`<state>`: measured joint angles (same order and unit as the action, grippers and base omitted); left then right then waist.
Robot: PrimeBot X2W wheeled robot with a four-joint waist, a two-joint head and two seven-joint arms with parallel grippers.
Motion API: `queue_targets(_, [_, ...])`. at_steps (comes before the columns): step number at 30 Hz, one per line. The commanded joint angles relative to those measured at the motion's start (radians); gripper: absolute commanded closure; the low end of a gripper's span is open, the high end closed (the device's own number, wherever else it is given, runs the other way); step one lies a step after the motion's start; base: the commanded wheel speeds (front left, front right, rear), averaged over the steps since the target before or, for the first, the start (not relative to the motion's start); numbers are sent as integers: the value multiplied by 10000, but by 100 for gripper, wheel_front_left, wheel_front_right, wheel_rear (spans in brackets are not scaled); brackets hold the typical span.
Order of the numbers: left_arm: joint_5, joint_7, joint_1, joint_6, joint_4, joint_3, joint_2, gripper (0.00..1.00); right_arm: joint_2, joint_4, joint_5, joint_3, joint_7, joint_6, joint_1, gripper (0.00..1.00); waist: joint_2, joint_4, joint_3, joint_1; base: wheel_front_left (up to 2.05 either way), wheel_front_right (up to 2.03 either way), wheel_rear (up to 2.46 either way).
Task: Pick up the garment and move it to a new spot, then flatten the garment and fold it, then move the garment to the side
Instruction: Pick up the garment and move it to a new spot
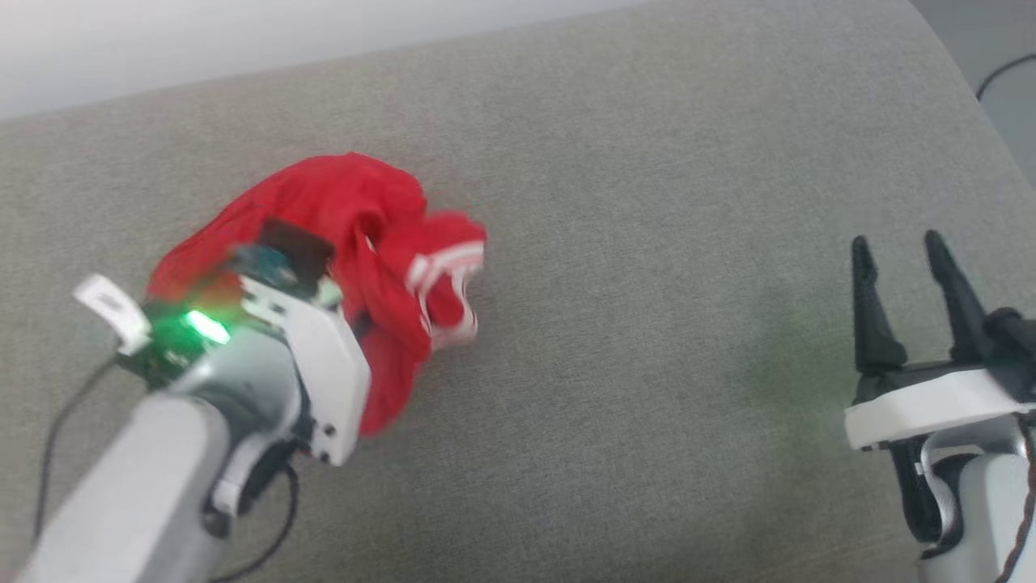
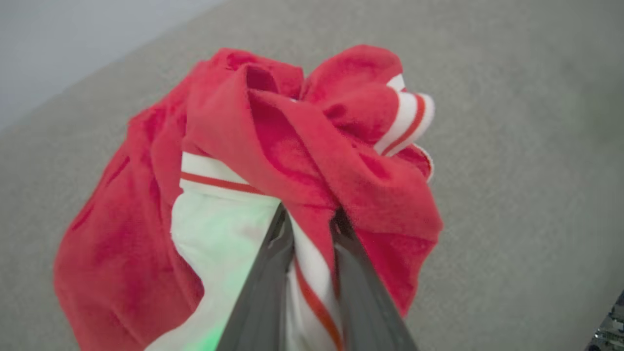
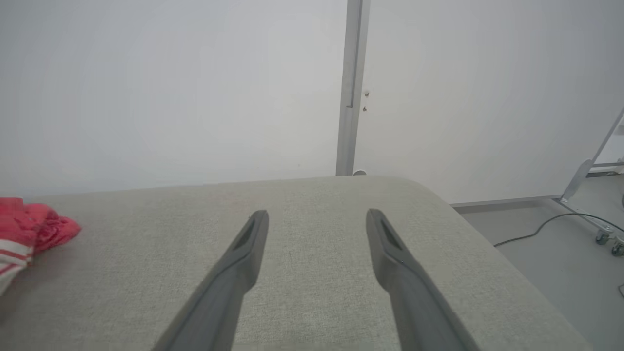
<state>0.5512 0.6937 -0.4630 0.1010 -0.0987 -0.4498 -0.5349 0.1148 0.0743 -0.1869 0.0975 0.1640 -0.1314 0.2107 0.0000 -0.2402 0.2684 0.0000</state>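
The garment [image 1: 356,219] is a crumpled red shirt with red-and-white striped trim, bunched up at the left of the grey cushion. In the left wrist view my left gripper [image 2: 312,219] is shut on a fold of the garment [image 2: 302,146], red cloth and a white sleeve draped around its dark fingers. In the head view the left wrist covers its fingers. My right gripper [image 1: 900,247] stands open over the cushion's right side, far from the cloth, with nothing between its fingers [image 3: 246,239]. The garment [image 3: 29,234] peeks in at the left edge of the right wrist view.
A grey upholstered cushion [image 1: 647,283] is the work surface; its rounded right edge [image 3: 468,219] drops to the floor. A white wall [image 3: 170,87] stands behind it. A black cable [image 3: 546,226] and a wheeled frame [image 3: 604,234] are on the floor to the right.
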Motion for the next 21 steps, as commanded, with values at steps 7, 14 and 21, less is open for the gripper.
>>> queue_targets(7, [-93, -268, 389, -305, 2177, -844, 707, 100, 7, 392, -91, -364, 242, 14, 319, 0, 0, -87, 98, 0, 0, 0, 0])
queue_targets(14, [-105, -572, 272, -749, 3563, -1326, 1151, 81, 77, 587, -75, -445, 297, 14, 400, 0, 0, 77, -46, 0, 0, 0, 0])
queue_targets(21, [277, -1567, -101, -1151, 3255, -917, 1306, 0, 296, 693, -79, -463, 232, 14, 214, 0, 0, 508, -648, 0, 0, 0, 0])
